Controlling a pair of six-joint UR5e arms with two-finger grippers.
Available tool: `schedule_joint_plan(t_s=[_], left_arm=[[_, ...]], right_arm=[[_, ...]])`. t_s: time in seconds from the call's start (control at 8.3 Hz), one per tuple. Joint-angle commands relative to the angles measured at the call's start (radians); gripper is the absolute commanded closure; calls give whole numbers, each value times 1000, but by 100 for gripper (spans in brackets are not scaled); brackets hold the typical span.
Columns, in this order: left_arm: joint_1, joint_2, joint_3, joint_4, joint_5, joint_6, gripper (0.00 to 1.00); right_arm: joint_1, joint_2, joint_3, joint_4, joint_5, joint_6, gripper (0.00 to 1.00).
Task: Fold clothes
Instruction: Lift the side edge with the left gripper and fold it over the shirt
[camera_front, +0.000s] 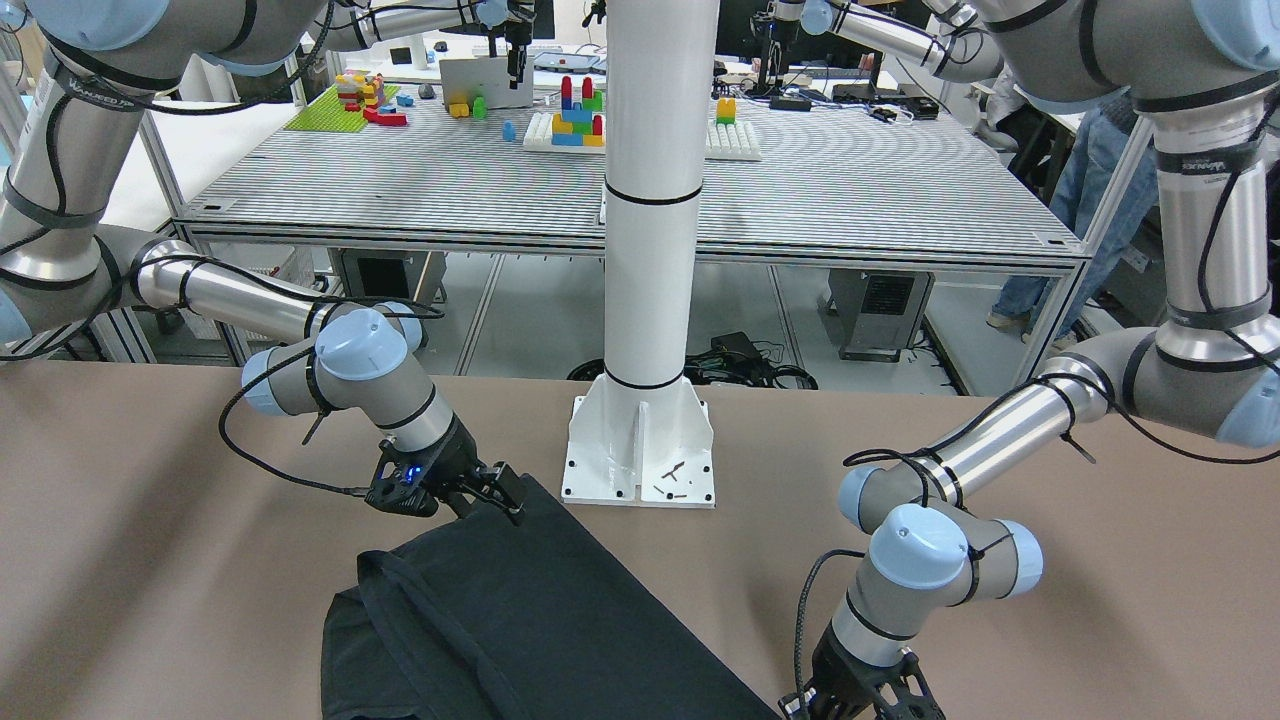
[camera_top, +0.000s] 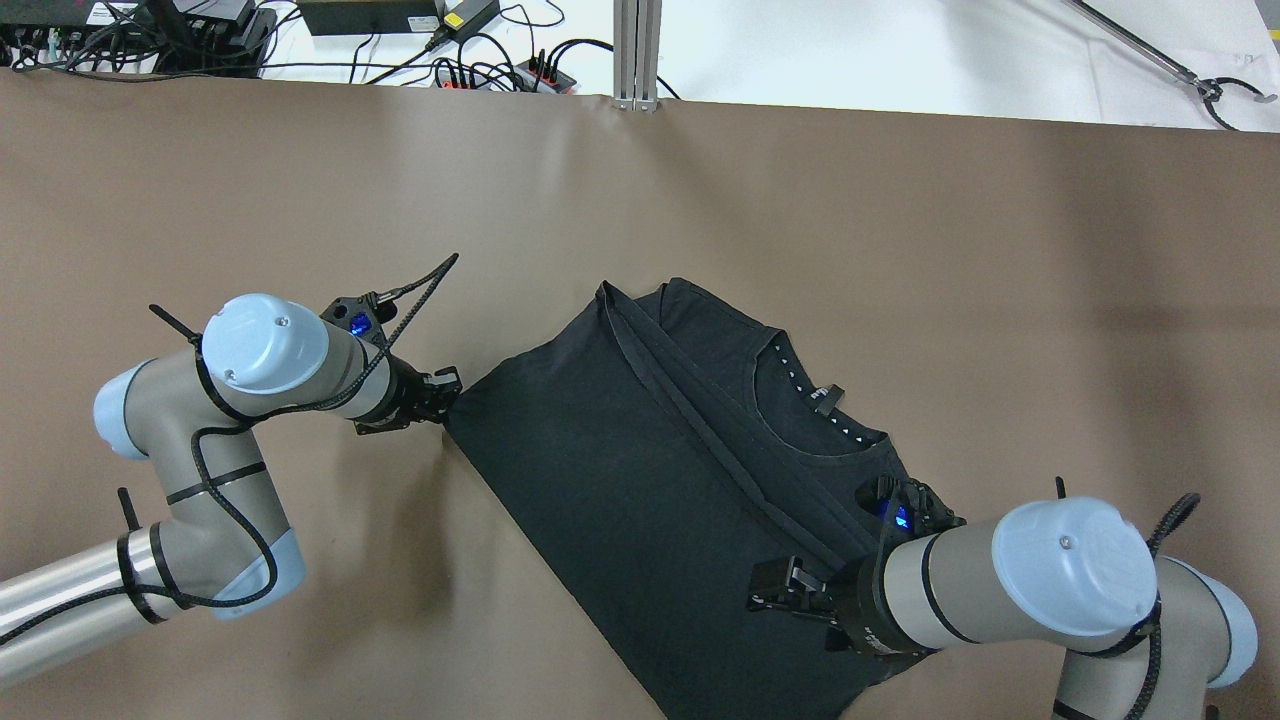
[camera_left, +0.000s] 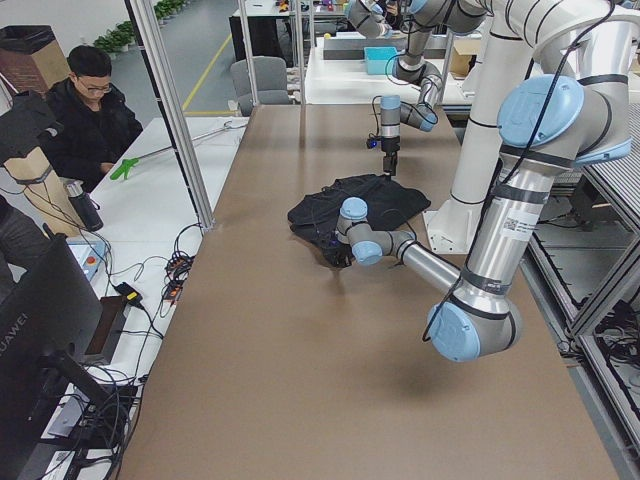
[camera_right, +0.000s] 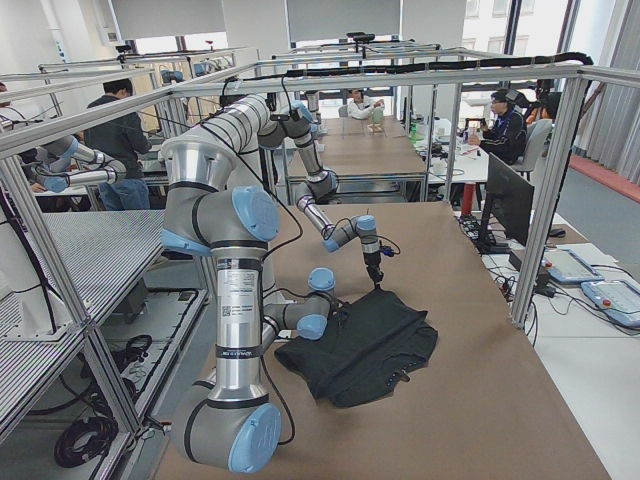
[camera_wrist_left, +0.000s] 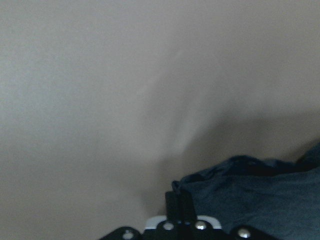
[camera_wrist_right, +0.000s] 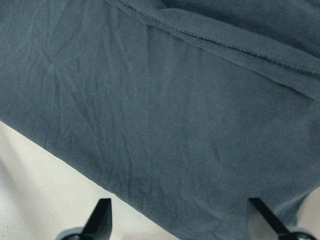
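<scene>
A black T-shirt (camera_top: 650, 470) lies partly folded on the brown table, neckline (camera_top: 815, 405) toward the right; it also shows in the front view (camera_front: 540, 600). My left gripper (camera_top: 448, 388) is at the shirt's left corner. In the left wrist view its fingers (camera_wrist_left: 179, 202) are pressed together at the raised fabric edge (camera_wrist_left: 250, 195). My right gripper (camera_top: 772, 592) hovers over the shirt's near part. In the right wrist view its fingers (camera_wrist_right: 102, 215) stand wide apart above the fabric (camera_wrist_right: 165, 115), holding nothing.
The white pedestal base (camera_front: 640, 440) stands on the table close to the shirt's far corner in the front view. Cables and power strips (camera_top: 480, 70) lie beyond the table's far edge. A seated person (camera_left: 95, 110) is at a side desk. Bare brown tabletop (camera_top: 900, 230) surrounds the shirt.
</scene>
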Motion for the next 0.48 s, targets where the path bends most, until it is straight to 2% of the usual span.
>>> schedule_joint_plan(t_s=[0.0,0.12,0.24,0.36], left_arm=[[-92,-3,0,12,-53,94,100],[-144,-3,16,14,-70,167,100],[-193,-50,111,9,-81,217,100],[-233,-215,298,8,-82,242,100]], right_arm=[[0,1,-1,0,-17,0,5],[2,0,-1,0,-17,0,5],[3,0,1,0,-26,0,5],[2,1,2,0,-59,0,5]])
